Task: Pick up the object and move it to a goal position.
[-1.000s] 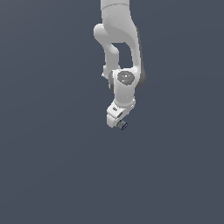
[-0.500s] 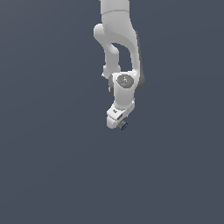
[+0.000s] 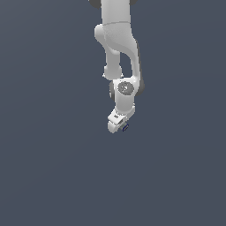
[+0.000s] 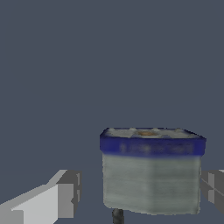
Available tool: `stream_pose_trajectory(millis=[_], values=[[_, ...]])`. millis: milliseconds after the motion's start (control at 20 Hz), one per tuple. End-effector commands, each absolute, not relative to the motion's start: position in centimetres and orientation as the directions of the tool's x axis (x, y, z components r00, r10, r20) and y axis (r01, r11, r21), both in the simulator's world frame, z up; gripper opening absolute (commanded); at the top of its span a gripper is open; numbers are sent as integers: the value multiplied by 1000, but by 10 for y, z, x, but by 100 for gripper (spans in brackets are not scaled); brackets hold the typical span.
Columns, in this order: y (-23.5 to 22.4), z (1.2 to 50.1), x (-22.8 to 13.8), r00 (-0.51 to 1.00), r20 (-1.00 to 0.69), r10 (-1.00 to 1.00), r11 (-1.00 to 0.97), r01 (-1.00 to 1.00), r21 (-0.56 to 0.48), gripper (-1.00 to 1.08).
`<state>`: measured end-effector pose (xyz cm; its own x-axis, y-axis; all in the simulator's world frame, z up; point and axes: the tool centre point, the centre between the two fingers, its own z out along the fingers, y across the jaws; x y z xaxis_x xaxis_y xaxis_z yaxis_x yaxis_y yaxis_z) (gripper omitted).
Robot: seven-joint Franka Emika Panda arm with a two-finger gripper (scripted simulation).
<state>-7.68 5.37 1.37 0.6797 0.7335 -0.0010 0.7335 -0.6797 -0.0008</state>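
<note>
One white arm (image 3: 118, 48) reaches down from the top edge of the exterior view, over a plain dark grey-blue surface (image 3: 48, 167) with no visible edges or corners. The arm's wrist joint faces the camera, and the gripper (image 3: 120, 127) sits at its lowest end, tilted toward the exterior view's right.

The block (image 3: 125, 128) appears in the exterior view as a tiny dark-blue-rimmed shape at the gripper's tip, on the side toward the exterior view's right. It touches the white gripper body there. Whether it rests on the surface or hangs above it cannot be told from this view.

In the wrist view the block (image 4: 152, 170) fills much of the near field. It shows a dark blue band around its upper rim, pale grey-green side walls and a greyish top face with a small orange mark. One white finger (image 4: 48, 201) lies on one side of the block, with a visible gap between its pad and the block wall. The second finger (image 4: 213, 188) sits just beside the opposite wall, at the frame edge; contact there cannot be confirmed. The jaws stand spread around the block rather than clamped on it.
</note>
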Motion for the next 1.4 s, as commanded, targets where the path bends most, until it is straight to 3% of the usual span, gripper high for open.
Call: stream_pose_trajectory(millis=[0, 800, 1350], values=[[54, 13, -76, 680, 0, 734, -680, 734, 0, -100], [49, 21, -77, 680, 0, 733, -680, 733, 1, -100], [21, 81, -82, 679, -1, 734, -679, 734, 1, -100]])
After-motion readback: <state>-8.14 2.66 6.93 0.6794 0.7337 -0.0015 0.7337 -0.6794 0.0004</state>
